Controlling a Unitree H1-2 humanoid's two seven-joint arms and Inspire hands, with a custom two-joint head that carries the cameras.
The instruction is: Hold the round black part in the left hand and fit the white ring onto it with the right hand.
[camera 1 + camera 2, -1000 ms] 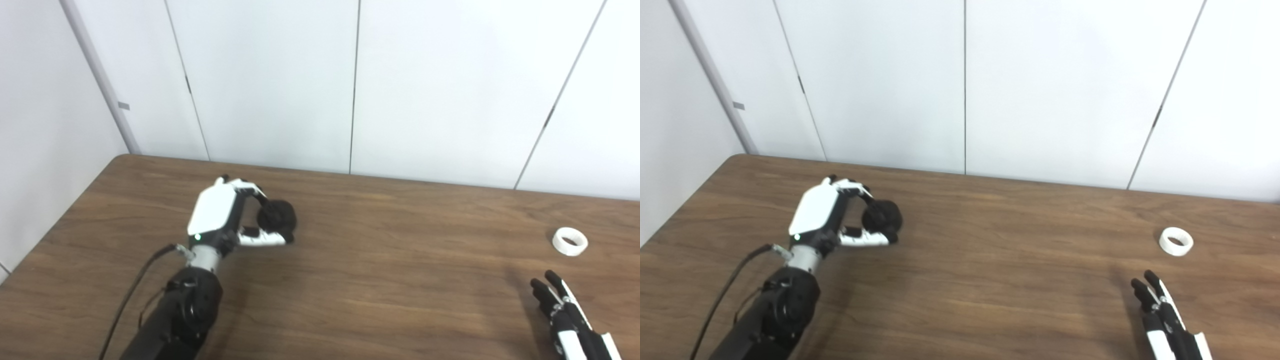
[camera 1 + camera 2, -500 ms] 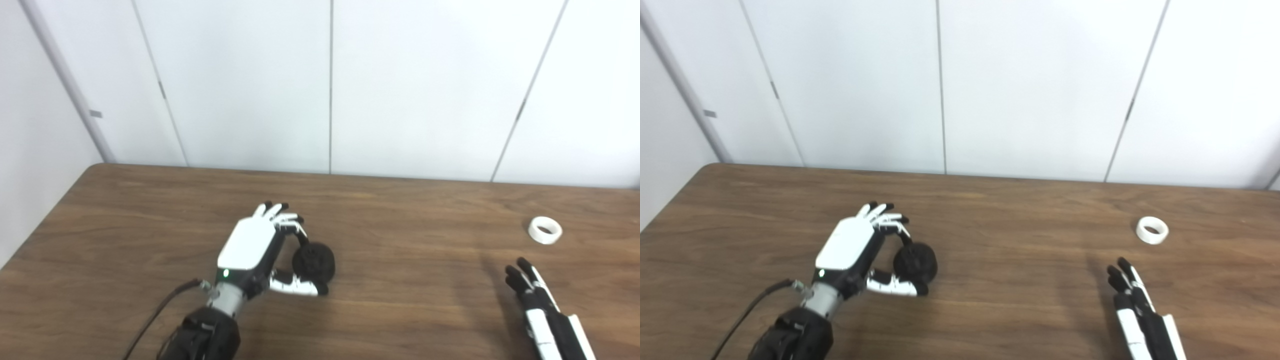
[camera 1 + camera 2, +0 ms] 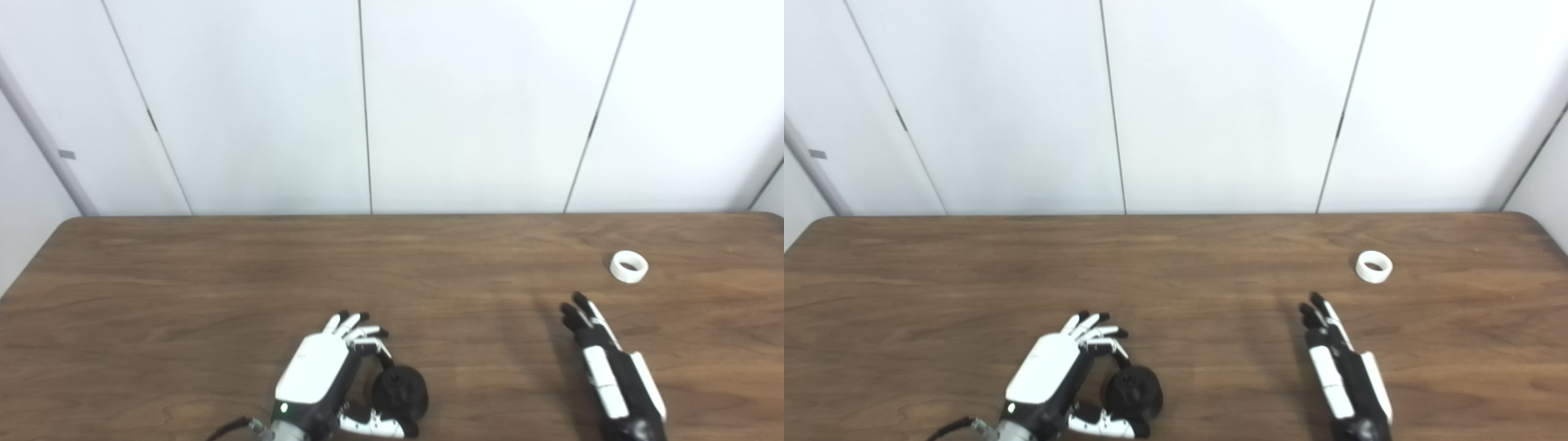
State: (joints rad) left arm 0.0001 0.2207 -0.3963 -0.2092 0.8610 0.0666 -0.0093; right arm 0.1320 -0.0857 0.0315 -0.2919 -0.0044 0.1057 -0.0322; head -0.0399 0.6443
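Table (image 3: 184, 294) of dark wood fills the scene; near its front edge the left hand (image 3: 324, 383) pinches the round black part (image 3: 401, 392) between finger and thumb. Right hand (image 3: 1338, 361) extends empty, fingers straight and together, near the white ring (image 3: 1374, 267).

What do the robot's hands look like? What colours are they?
The left hand has a smooth white plate on its back, white fingers with black tips, and a small green light near the wrist. A black cable runs from that wrist. The right hand is mostly black, long and narrow, with white panels along it and black fingertips.
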